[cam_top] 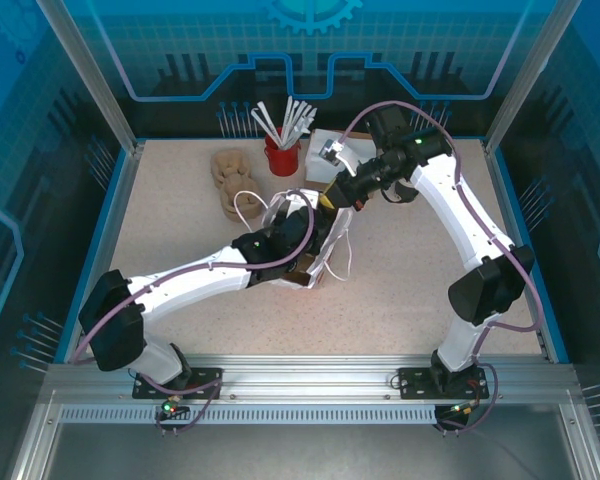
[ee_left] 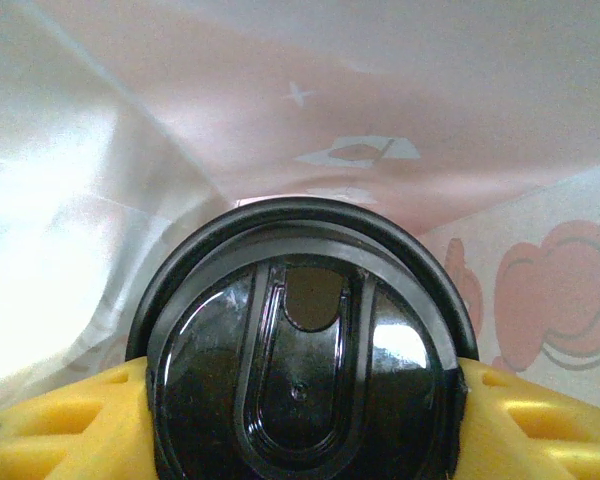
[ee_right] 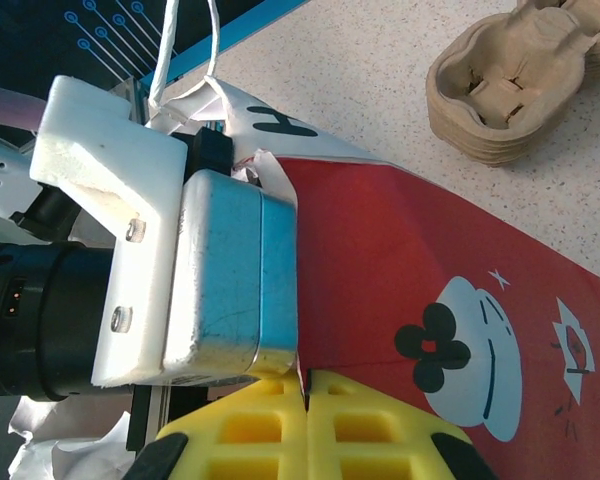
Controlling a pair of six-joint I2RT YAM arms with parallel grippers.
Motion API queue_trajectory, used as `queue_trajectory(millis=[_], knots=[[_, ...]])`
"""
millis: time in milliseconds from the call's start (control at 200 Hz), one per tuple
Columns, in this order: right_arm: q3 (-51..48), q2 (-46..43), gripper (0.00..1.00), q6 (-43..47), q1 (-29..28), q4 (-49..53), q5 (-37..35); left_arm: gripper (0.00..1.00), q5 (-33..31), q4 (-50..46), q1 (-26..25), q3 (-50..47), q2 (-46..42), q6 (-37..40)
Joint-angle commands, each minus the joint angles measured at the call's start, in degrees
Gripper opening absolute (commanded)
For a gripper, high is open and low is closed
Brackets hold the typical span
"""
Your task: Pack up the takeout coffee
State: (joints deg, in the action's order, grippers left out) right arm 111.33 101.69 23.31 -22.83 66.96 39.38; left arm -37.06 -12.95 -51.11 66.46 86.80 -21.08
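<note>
Left gripper point(ee_left: 304, 378) is partway open and clamped on the coffee point(ee_left: 300, 330). Yellow fingers point(ee_left: 60, 425) press on both sides at the lid's rim. The black lid faces the left wrist camera with its sip slot at the top; the cup's sides are hidden under it. The coffee is inside the bag point(ee_left: 380, 90), with pale pinkish bag wall all around it and faint print showing through. Cannot tell whether the cup touches the bag's bottom.

Right gripper point(ee_right: 306, 400) is fully closed, its yellow fingers pinched together on the bag's rim. In the right wrist view the red printed panel runs off to the right of the pinch. A silver and white block point(ee_right: 210, 280) on the left wrist sits just beside that rim, at the bag's mouth.

In the top view the bag is mid-table point(cam_top: 180, 220), white cord handles point(cam_top: 250, 205) loose at its far-left side. The left arm reaches into it from the near left. The right arm comes in from the far right and meets the bag's far edge.

A stack of carriers point(cam_top: 230, 180) lies just left of the bag, further back. A red cup point(cam_top: 282, 157) holding white sticks stands behind the bag, near the back edge.
</note>
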Motion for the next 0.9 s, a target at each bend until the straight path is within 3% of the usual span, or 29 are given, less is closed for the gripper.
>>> queue_trajectory(millis=[0,890], knots=[[1.5,0.6,0.0,0.0,0.3,-1.8,3.7,0.61,1.8,0.0,0.2,-2.5,-1.3,-1.6],[1.4,0.2,0.0,0.2,0.2,-2.0,6.7,0.61,5.3,-6.0,0.1,2.9,4.7,-4.3]])
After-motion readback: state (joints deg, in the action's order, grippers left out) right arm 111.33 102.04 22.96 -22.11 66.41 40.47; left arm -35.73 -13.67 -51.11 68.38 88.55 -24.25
